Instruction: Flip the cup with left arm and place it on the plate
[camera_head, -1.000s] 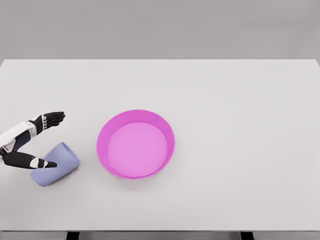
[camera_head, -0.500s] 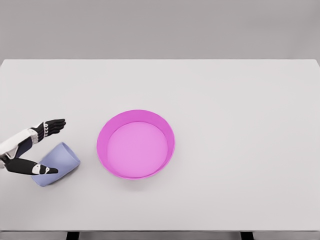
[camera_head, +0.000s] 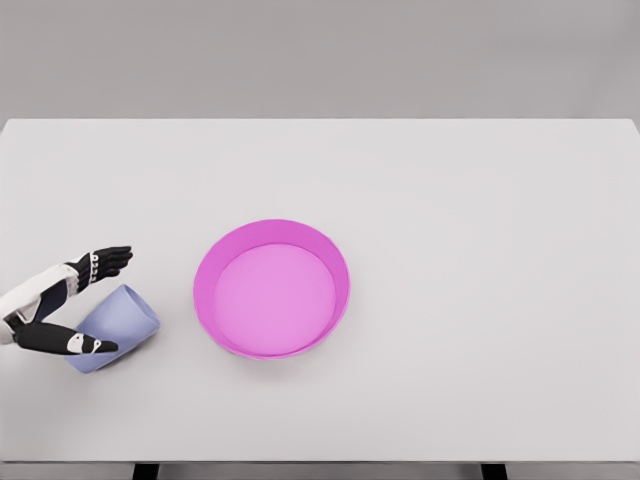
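One cup (camera_head: 118, 326) lies within the open left hand (camera_head: 70, 305).

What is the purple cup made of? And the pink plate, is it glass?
The cup looks like matte plastic: one flat lavender colour, no shine, thin rim. The plate also looks like plastic, not glass: solid magenta, opaque, with soft shading and no reflections. Both are simulator renders, so this is only how they look.
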